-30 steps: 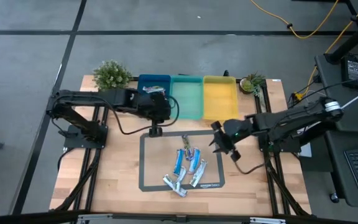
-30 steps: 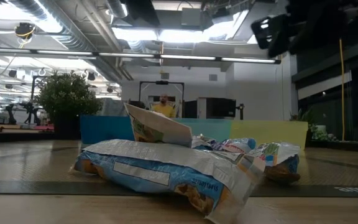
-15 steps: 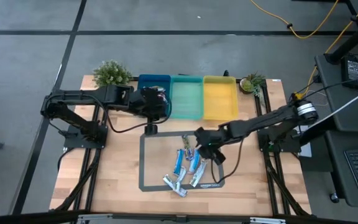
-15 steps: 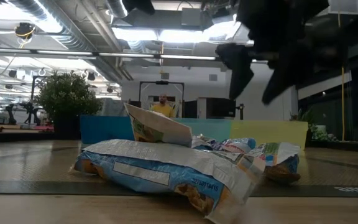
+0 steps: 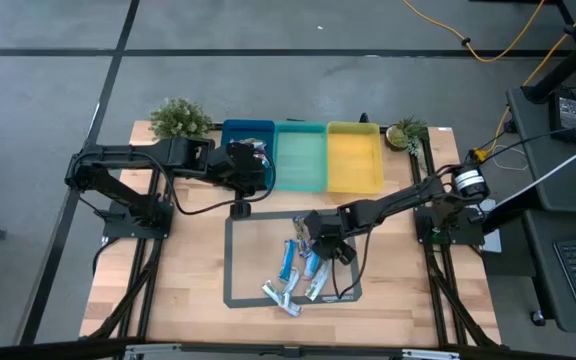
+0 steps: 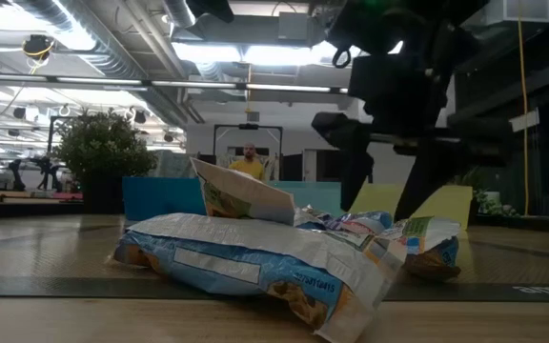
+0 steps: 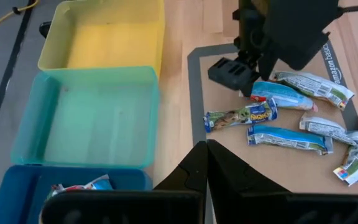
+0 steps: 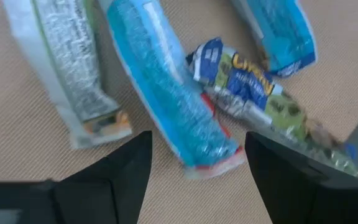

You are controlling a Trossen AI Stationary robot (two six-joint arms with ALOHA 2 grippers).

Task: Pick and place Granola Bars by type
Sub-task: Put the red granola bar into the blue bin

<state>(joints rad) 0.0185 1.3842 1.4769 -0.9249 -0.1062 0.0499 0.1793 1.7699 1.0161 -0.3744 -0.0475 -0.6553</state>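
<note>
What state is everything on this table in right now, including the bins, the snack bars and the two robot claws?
Blue bin: holds wrapped bars.
Teal bin: empty.
Yellow bin: empty.
Granola bars: lying loose on the mat, none held.
Right gripper: open, above a blue-wrapped bar on the mat.
Left gripper: shut, near the blue bin, holding nothing.
Mat: flat on the table.
</note>
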